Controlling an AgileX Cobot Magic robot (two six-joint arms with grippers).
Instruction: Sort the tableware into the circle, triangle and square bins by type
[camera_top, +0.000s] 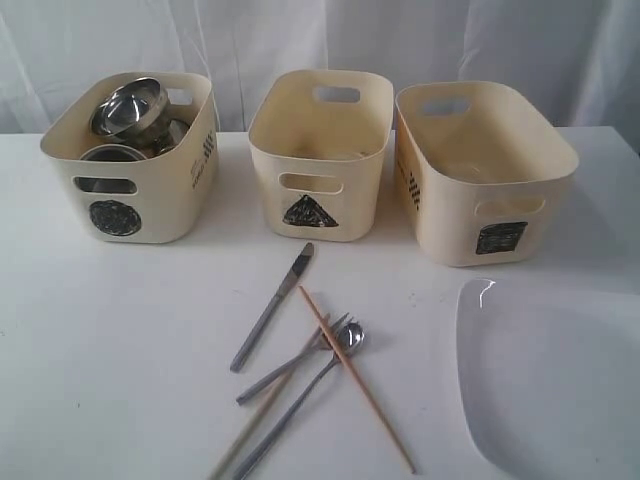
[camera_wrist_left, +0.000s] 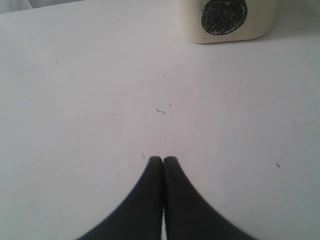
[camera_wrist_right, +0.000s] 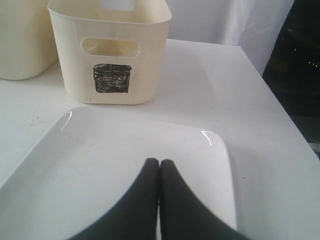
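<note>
The white squarish plate (camera_wrist_right: 125, 150) lies flat near the square bin (camera_wrist_right: 110, 55), stiff, slick and likely fragile, so we would pinch its raised rim; our right gripper (camera_wrist_right: 159, 161) above it and left gripper (camera_wrist_left: 163, 160) are both closed, empty.

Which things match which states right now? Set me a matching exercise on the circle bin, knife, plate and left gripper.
Things:
1. circle bin
2. knife
3. white plate
4. left gripper

States:
A. shut, over bare table
B. holds steel bowls
C. in front of the square bin, beneath the right gripper
D. lying in front of the triangle bin

Pairs: 1-B, 2-D, 3-C, 4-A.
</note>
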